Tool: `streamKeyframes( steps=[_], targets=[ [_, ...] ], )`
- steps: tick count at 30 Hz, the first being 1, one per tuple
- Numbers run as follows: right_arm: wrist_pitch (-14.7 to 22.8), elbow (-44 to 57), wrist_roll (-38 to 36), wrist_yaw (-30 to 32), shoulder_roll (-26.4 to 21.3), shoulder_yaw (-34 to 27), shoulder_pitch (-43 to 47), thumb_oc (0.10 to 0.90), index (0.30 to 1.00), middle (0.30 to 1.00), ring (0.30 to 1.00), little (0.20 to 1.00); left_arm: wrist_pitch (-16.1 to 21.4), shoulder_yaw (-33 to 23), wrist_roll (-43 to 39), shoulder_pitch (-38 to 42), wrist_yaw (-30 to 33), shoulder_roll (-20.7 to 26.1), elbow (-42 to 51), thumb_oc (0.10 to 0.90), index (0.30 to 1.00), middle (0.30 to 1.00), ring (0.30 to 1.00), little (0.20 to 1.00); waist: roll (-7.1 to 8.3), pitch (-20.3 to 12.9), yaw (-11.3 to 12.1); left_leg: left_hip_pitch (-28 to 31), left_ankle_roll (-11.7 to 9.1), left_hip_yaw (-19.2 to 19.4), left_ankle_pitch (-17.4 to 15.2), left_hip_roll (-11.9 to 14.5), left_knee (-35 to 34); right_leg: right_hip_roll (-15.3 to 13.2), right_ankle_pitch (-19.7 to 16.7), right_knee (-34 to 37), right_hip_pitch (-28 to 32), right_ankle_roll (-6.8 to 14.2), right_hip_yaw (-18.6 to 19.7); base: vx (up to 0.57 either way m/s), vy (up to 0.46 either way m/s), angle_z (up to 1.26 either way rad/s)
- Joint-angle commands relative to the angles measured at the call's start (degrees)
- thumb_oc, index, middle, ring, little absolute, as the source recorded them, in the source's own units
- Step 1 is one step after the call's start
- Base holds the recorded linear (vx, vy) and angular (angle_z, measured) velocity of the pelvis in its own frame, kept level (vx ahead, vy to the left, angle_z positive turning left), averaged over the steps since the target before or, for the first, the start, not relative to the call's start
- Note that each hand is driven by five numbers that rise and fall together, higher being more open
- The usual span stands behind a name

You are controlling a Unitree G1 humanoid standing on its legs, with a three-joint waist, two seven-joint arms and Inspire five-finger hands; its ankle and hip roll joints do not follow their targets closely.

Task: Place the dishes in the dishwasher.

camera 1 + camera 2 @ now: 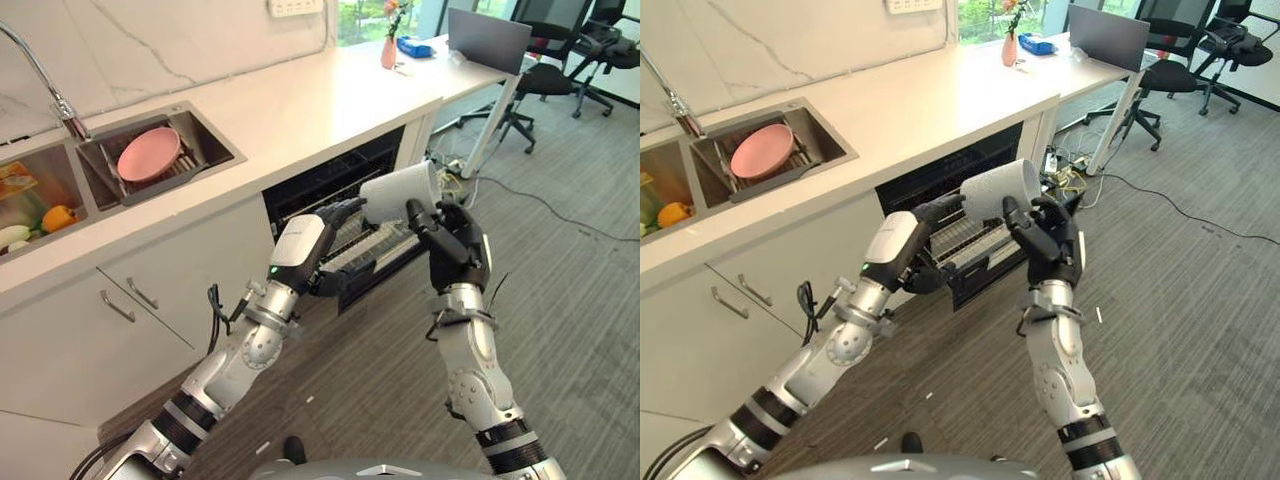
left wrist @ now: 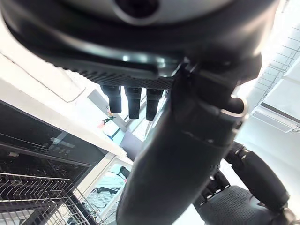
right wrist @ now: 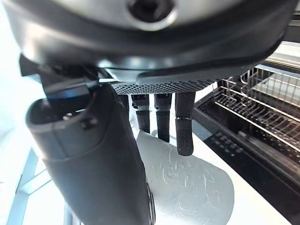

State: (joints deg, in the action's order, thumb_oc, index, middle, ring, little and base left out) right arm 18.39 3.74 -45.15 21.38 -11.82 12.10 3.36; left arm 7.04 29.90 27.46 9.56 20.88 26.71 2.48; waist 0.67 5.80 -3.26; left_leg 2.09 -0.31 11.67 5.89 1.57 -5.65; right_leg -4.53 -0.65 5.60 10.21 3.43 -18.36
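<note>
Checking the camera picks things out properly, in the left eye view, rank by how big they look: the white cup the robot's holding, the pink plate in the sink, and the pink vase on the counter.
1 and 2. White cup and pink plate: they look much alike, and the cup's nearer the camera, so no ranking.
3. Pink vase: clearly smallest, though farthest away.

Office kitchenette. At 10 o'clock a sink (image 1: 215,150) with faucet (image 1: 40,75) sits in a white counter (image 1: 330,95) above an open dishwasher (image 1: 345,215). At 1 o'clock, office chairs (image 1: 585,60) stand on grey carpet (image 1: 570,260).
</note>
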Motion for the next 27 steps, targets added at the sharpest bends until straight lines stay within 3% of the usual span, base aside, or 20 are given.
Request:
streamKeyframes(
  steps=[1, 8, 13, 20, 24, 25, 27],
  targets=[
    [6.55, 5.48, 2.1, -1.36, 0.81, -3.39, 10.29, 0.4, 0.3, 0.3, 0.3, 0.3, 1.98, -5.22, -0.46, 3.37, 5.02, -0.18, 1.17, 0.8, 0.9, 0.9, 0.9, 0.9, -0.28, -1.65, 1.26, 6.05, -6.23, 2.92, -4.91, 5.66, 0.64, -4.11, 1.2, -1.31, -0.51, 5.24, -2.06, 0.0, 0.0, 0.0],
    [3.26, 1.21, 9.76, 0.79, -4.15, -6.08, 12.64, 0.4, 0.3, 0.3, 0.3, 0.3, 1.78, -10.11, -3.39, -1.46, 6.0, 0.69, 0.09, 0.8, 0.9, 0.9, 0.9, 0.9, -0.05, -1.23, 2.46, 5.64, -6.21, 2.39, -4.85, 5.55, 0.64, -4.14, 1.08, -1.45, -0.7, 5.19, -2.46, 0.0, 0.0, 0.0],
    [1.0, -5.56, 14.86, 2.95, -9.58, -9.67, 15.51, 0.4, 0.3, 0.3, 0.3, 0.3, 1.99, -14.17, -5.62, -7.95, 5.4, 3.09, -2.01, 0.8, 0.9, 0.9, 0.9, 0.9, 0.41, -0.19, 4.76, 4.01, -6.43, 0.99, -4.23, 5.49, 0.64, -3.98, 1.21, -1.41, -1.08, 5.12, -3.89, 0.01, -0.007, 0.11],
    [-0.48, -15.67, 14.86, 4.13, -15.37, -10.91, 20.79, 0.4, 0.3, 0.3, 0.3, 0.3, 2.3, -15.57, -8.66, -12.3, 3.87, 5.19, -4.46, 0.8, 0.9, 0.9, 0.9, 0.9, 1.19, 1.73, 8.07, 0.3, -6.7, -1.23, -2.94, 5.28, 0.64, -3.96, 1.17, -1.26, -2.71, 5.15, -6.26, -0.01, -0.021, 0.26],
    [-2.03, -23.04, 14.96, 3.92, -20.38, -10.57, 24.55, 0.4, 0.3, 0.3, 0.3, 0.3, 2.6, -16.52, -10.33, -14.67, 3.08, 7.02, -5.32, 0.8, 0.9, 0.9, 0.9, 0.9, 1.56, 3.52, 10.49, -3.33, -7.21, -2.58, -1.7, 5.31, 0.64, -3.9, 1.02, -1.03, -4.99, 5.29, -7.52, -0.01, -0.028, 0.26],
    [-4.04, -27.66, 17.09, 2.49, -24.56, -9.47, 26.68, 0.4, 0.3, 0.3, 0.3, 0.3, 2.71, -16.69, -10.96, -15.75, 2.69, 8.02, -7.04, 0.8, 0.9, 0.9, 0.9, 0.9, 1.88, 4.51, 11.54, -4.94, -7.59, -3.19, -1.29, 5.43, 0.64, -3.84, 1.2, -0.97, -6.13, 5.35, -7.89, -0.02, -0.043, 0.32],
    [-5.0, -32.87, 17.22, 1.76, -27.86, -7.7, 30.34, 0.4, 0.3, 0.3, 0.3, 0.3, 2.67, -16.94, -10.94, -16.12, 2.84, 8.94, -7.87, 0.8, 0.9, 0.9, 0.9, 0.9, 2.19, 5.7, 12.48, -7.06, -7.79, -3.81, -0.92, 5.45, 0.64, -3.93, 0.97, -0.91, -7.92, 5.41, -8.27, -0.02, -0.035, 0.26]
  ],
)
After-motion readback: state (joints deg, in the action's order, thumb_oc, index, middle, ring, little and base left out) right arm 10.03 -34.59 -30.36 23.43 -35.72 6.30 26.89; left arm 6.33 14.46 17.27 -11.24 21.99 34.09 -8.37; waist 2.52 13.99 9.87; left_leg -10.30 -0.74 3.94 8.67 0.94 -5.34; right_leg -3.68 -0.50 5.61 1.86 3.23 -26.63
